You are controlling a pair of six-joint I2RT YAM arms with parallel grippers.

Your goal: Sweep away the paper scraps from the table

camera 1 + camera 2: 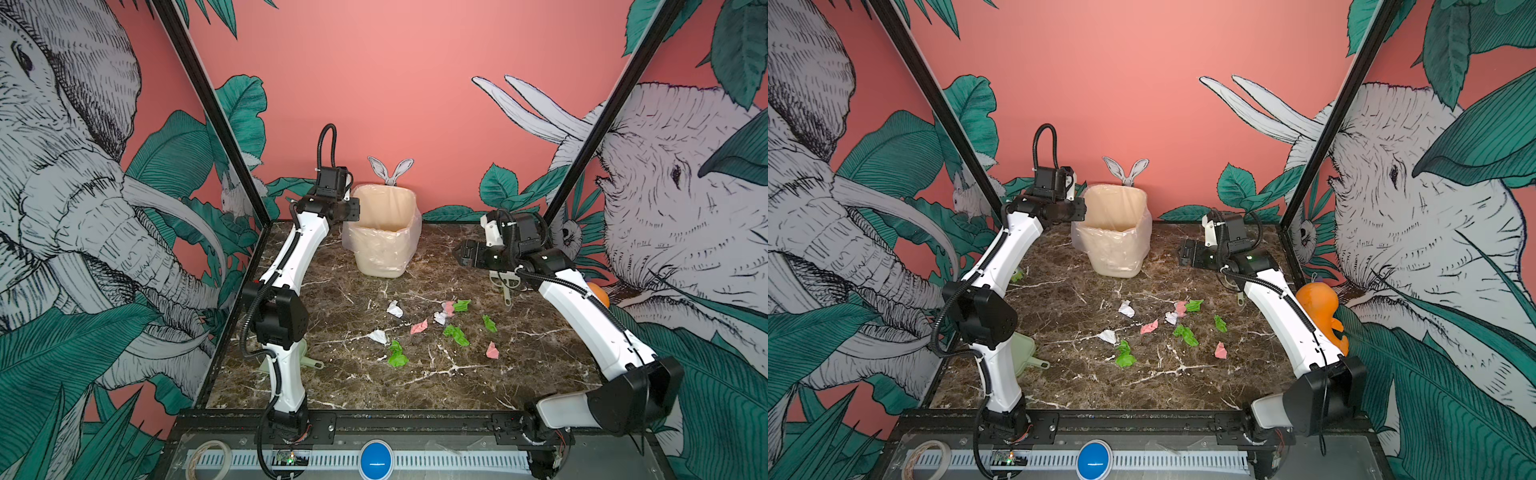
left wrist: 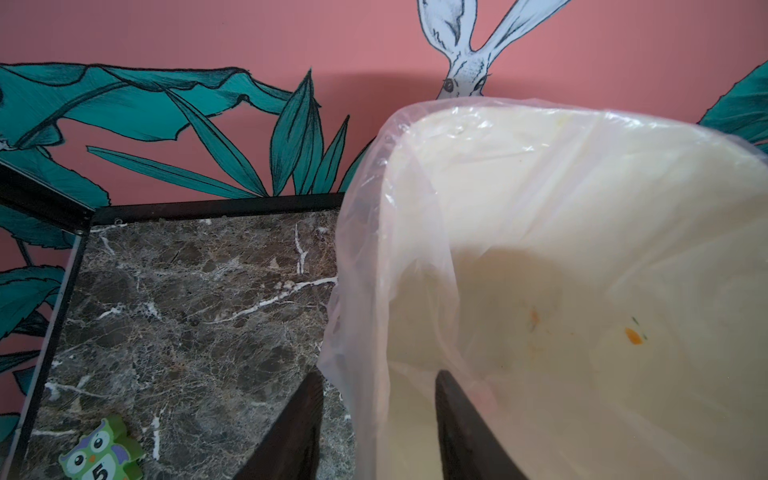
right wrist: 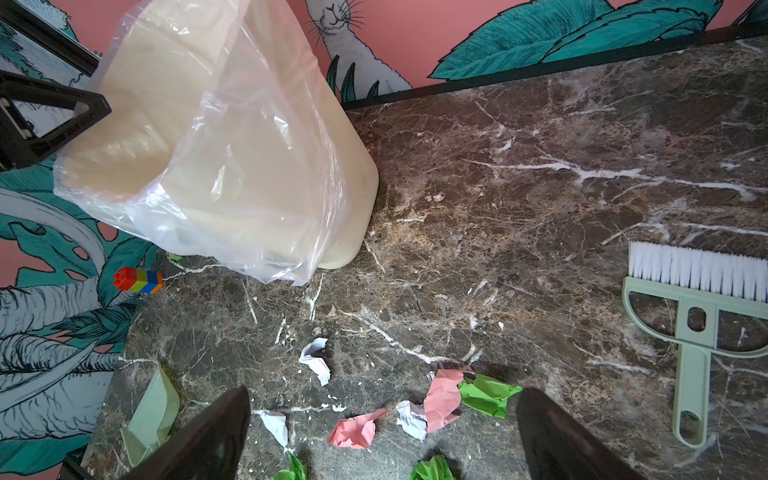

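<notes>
- The left gripper (image 2: 378, 374) is held partly spread astride the bin's (image 2: 540, 187) lined rim — a gap is seen each side.
- The right gripper (image 3: 384, 390) is spread wide, empty.
- The paper scraps (image 1: 456, 334) are scattered about the middle of the table (image 1: 332, 374).

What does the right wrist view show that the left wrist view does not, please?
Only the right wrist view: the paper scraps, the brush, the dustpan and a coloured block. Only the left wrist view: the green owl figure and orange specks inside the bin. Both: the bag-lined bin, the marble table and the pink wall.
</notes>
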